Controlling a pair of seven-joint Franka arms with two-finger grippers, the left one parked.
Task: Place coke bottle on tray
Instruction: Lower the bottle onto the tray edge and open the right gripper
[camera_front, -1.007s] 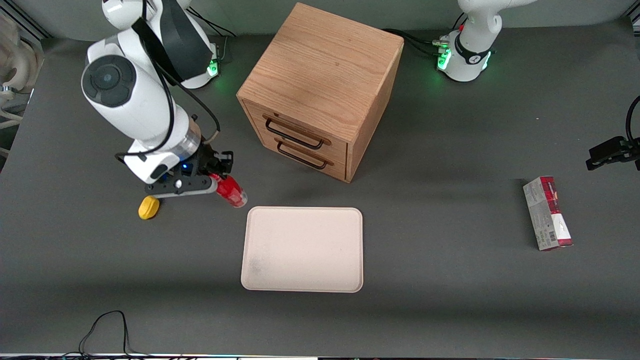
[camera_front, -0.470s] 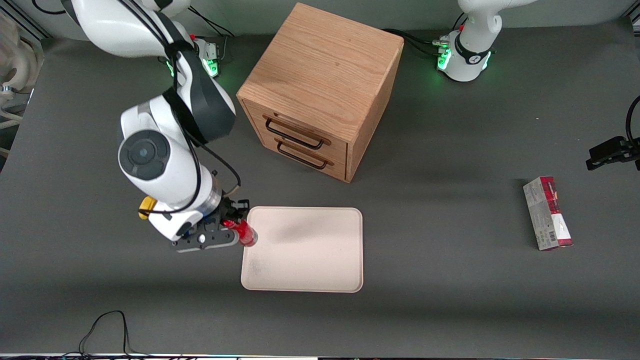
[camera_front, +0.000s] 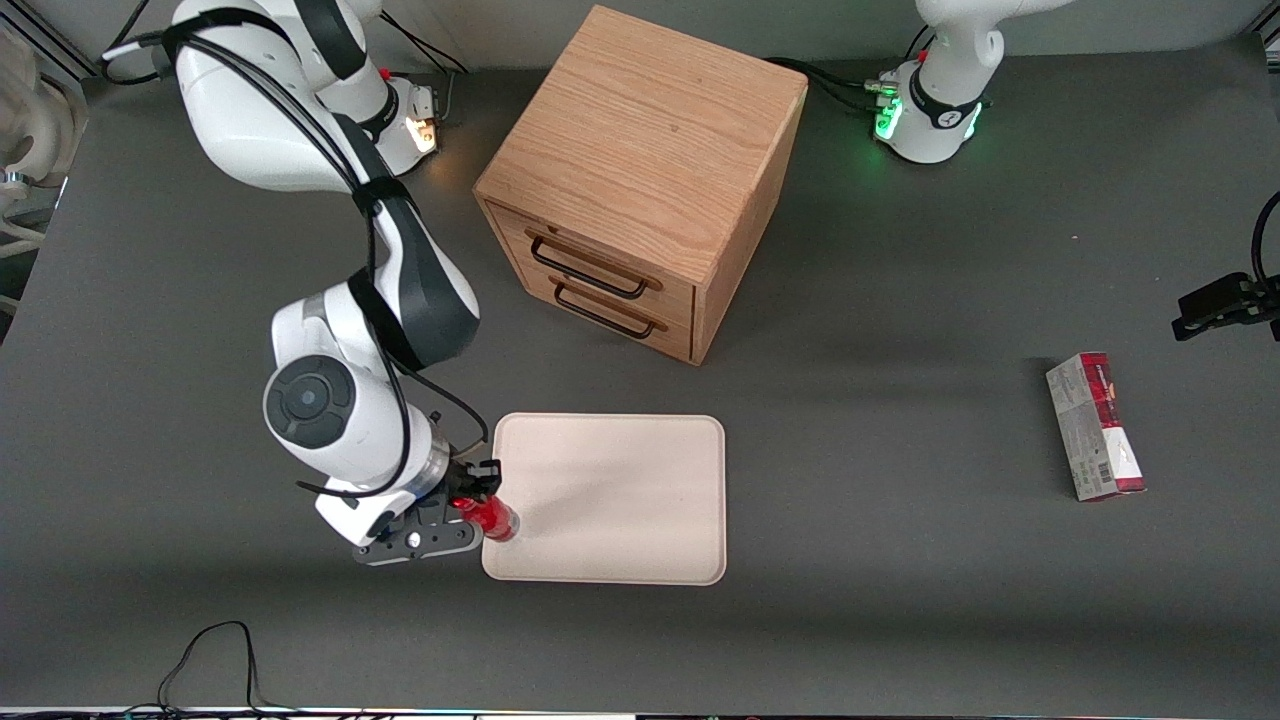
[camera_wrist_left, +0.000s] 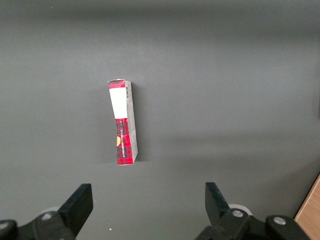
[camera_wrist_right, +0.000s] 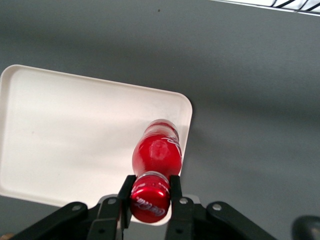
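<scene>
The small red coke bottle hangs in my right gripper, which is shut on its red cap. The bottle is over the corner of the cream-beige tray that is nearest the front camera and toward the working arm's end. In the right wrist view the bottle points down at the tray, just inside its rim, with both fingers pressed against the cap. I cannot tell whether the base touches the tray.
A wooden drawer cabinet stands farther from the front camera than the tray. A red-and-grey carton lies toward the parked arm's end, also seen in the left wrist view. A black cable lies near the table's front edge.
My right gripper has carried the bottle from beside a yellow object toward the front camera and the tray; it is now over the tray's near corner. The yellow object is now hidden by the arm.
</scene>
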